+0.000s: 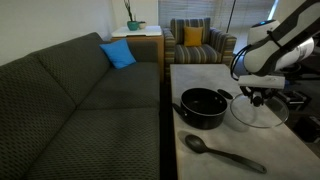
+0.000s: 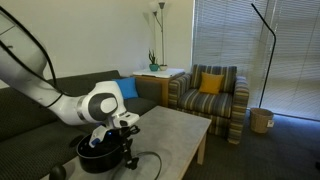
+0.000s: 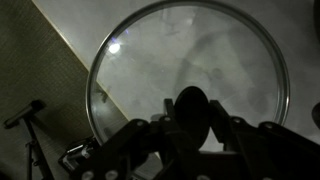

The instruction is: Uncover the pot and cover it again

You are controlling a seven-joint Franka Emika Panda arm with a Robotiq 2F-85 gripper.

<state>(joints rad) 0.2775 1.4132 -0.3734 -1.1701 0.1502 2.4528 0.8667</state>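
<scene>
In an exterior view the wide, shallow, round black pot (image 1: pixel 203 107) stands uncovered near the middle of the pale stone tabletop (image 1: pixel 200 75), a little toward the edge that runs along the dark grey sofa (image 1: pixel 60 95). A short handle shows at its side. Its inside reads as plain black, and I cannot tell whether anything lies in it. Just beside it, toward the opposite edge, is the round glass lid with a thin metal rim (image 1: pixel 258 115), held up clear of the tabletop. The gripper (image 1: pixel 256 97) of the white arm is set on the lid's centre. A long black spoon (image 1: pixel 222 153) lies apart from the pot, toward the near edge.

In an exterior view taken along the tabletop (image 2: pixel 180 125), the pot (image 2: pixel 98 158) sits at the near end with its mouth bare. The gripper (image 2: pixel 122 142) is just beside it, holding the lid's centre knob. A striped armchair with a yellow cushion (image 2: pixel 210 95) stands past the far end.

In the wrist view the glass lid (image 3: pixel 150 70) fills most of the frame, seen flat-on, with the pale tabletop (image 3: pixel 90 20) showing through and around it. The gripper (image 3: pixel 192 120) is pinched tight on the lid's round black knob (image 3: pixel 192 100), one dark finger on either side. The lid hangs clear of the tabletop.
</scene>
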